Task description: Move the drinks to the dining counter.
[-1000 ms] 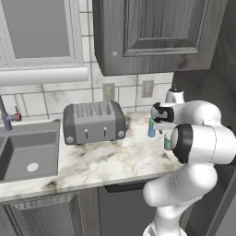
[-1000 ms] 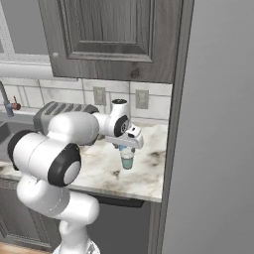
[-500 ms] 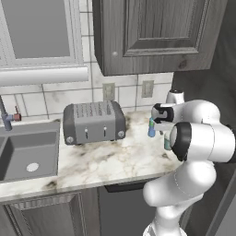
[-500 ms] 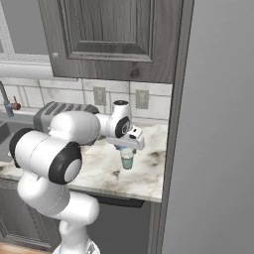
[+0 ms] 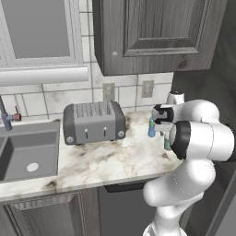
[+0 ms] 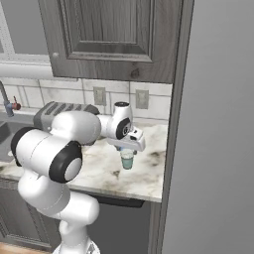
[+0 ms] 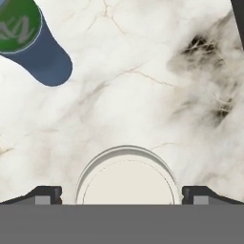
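A teal cup [image 6: 127, 159] with a pale lid [image 7: 126, 181] stands on the marble worktop [image 5: 115, 156] near its right end. My gripper [image 6: 128, 149] hangs open just above it, pointing down. In the hand view a fingertip [image 7: 45, 194] rises on either side of the lid, apart from it. A slim blue bottle [image 5: 151, 128] with a green cap [image 7: 18, 24] stands upright a little behind and to the left of the cup, clear of the fingers. In the left base view my arm hides most of the cup [image 5: 167, 144]. The dining counter is out of view.
A grey toaster [image 5: 94, 122] sits mid-worktop, left of the bottle. The sink [image 5: 27, 152] and faucet [image 5: 5, 117] are at the far left. Dark wall cabinets [image 5: 156, 32] hang overhead. A tall grey panel [image 6: 218, 124] closes off the worktop's right end.
The hand has stayed over the cup with only a slight shift of the arm. The jaws stay open and both drinks stand where they were.
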